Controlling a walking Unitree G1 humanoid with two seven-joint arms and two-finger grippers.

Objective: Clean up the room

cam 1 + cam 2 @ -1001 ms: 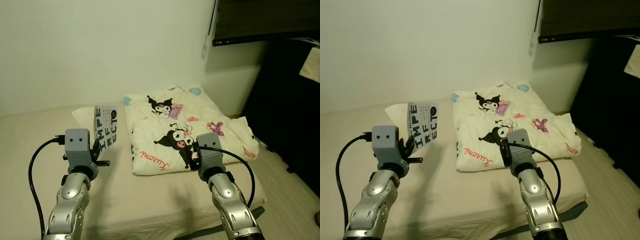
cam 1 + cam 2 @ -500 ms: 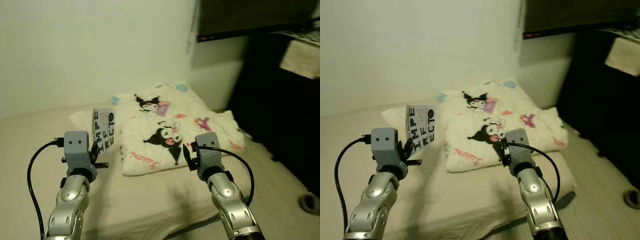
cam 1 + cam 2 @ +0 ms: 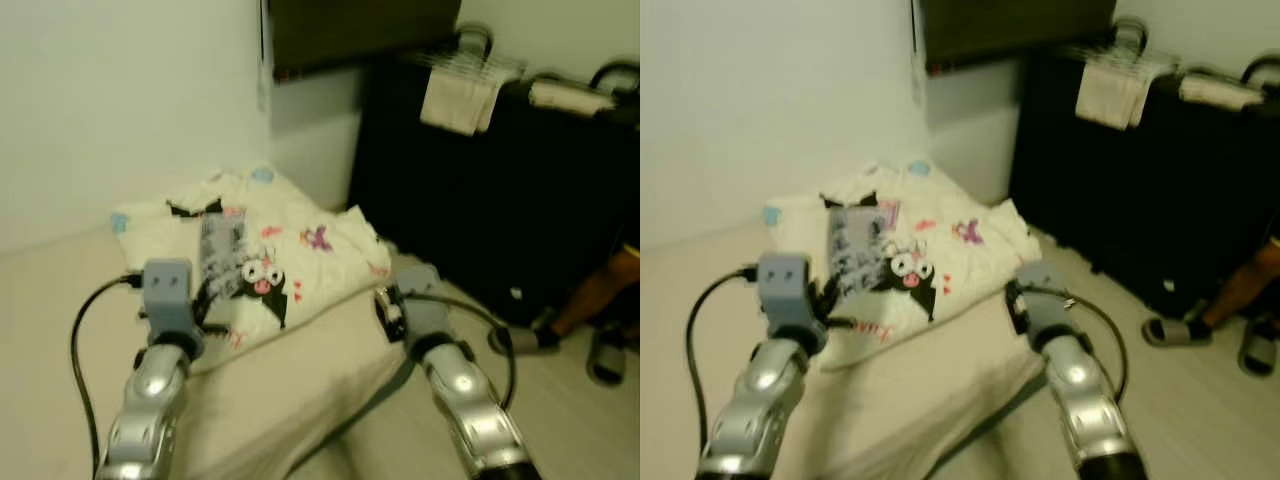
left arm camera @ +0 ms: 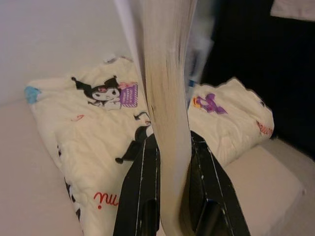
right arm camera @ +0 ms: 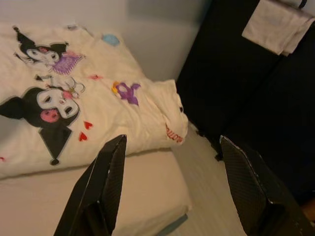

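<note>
Over the mattress (image 3: 300,380) near its wall-side end, left gripper (image 4: 170,216) clamped on an upright book (image 4: 165,98) (page edges facing the wrist camera), above a cartoon-print blanket (image 5: 74,113), right gripper (image 5: 172,187) spread wide, holding nothing, by the mattress corner.

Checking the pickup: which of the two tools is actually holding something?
The left tool: its black fingers clamp a book upright by its page edge. The right tool has fingers spread wide, empty.

head eyes: look down-forward, blurred | wrist views: look close along fingers | shared: cartoon blanket (image 3: 262,236) on near-left mattress (image 3: 930,385)
</note>
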